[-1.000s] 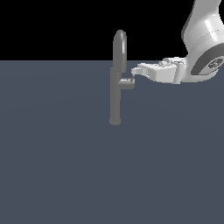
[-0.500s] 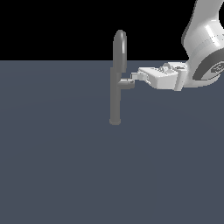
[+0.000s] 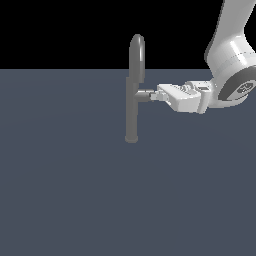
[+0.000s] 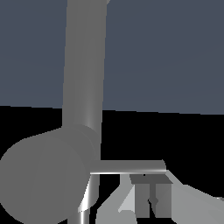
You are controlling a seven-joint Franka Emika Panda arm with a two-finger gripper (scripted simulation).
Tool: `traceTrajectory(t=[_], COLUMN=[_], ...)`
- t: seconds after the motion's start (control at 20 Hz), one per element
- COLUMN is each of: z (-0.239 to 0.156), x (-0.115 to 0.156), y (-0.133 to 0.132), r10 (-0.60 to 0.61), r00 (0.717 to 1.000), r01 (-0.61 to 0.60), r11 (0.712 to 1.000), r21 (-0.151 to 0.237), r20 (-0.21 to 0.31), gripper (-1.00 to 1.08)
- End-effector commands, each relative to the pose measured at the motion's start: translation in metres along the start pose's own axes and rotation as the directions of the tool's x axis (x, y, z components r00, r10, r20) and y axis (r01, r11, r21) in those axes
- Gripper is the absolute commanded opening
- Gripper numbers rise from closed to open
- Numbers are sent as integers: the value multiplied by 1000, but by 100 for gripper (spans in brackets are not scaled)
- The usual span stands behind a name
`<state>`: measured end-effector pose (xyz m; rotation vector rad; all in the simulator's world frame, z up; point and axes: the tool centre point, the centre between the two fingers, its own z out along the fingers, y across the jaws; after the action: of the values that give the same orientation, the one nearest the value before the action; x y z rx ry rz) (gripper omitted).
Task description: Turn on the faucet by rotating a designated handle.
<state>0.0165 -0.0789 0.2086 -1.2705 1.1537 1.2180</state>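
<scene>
Exterior view centre: the faucet (image 3: 132, 107) stands upright, its handle (image 3: 144, 95) jutting toward frame right, where the gripper (image 3: 159, 95) meets the stub's end. Jaw spread I cannot tell. Wrist view shows the lever pin (image 4: 129, 166) just above the fingertips (image 4: 151, 192); push it steadily around the stub's axis without slipping off

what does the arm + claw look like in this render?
The arm is glossy white with rounded, tubular links and a dark grey disc at the wrist joint bearing a faint mark too small to read. The claw is a white blocky body with short light grey fingers. No cables or sleeves are visible.
</scene>
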Motion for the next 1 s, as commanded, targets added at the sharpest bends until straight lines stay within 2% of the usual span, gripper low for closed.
traceTrajectory(t=[0.0,0.45,0.5,0.55,0.95], z=[0,0,0,0,0], x=[5,53,53,13,45], y=[-1,-5,-5,-14,-24], r10=[4,38,38,-22,11], r00=[1000,999,999,1000,1000], r01=[-4,-38,-38,23,-11], r11=[1000,999,999,1000,1000], r21=[0,5,5,-11,-2], r20=[0,3,3,4,3], gripper=[-100,-100,-100,-100,-100])
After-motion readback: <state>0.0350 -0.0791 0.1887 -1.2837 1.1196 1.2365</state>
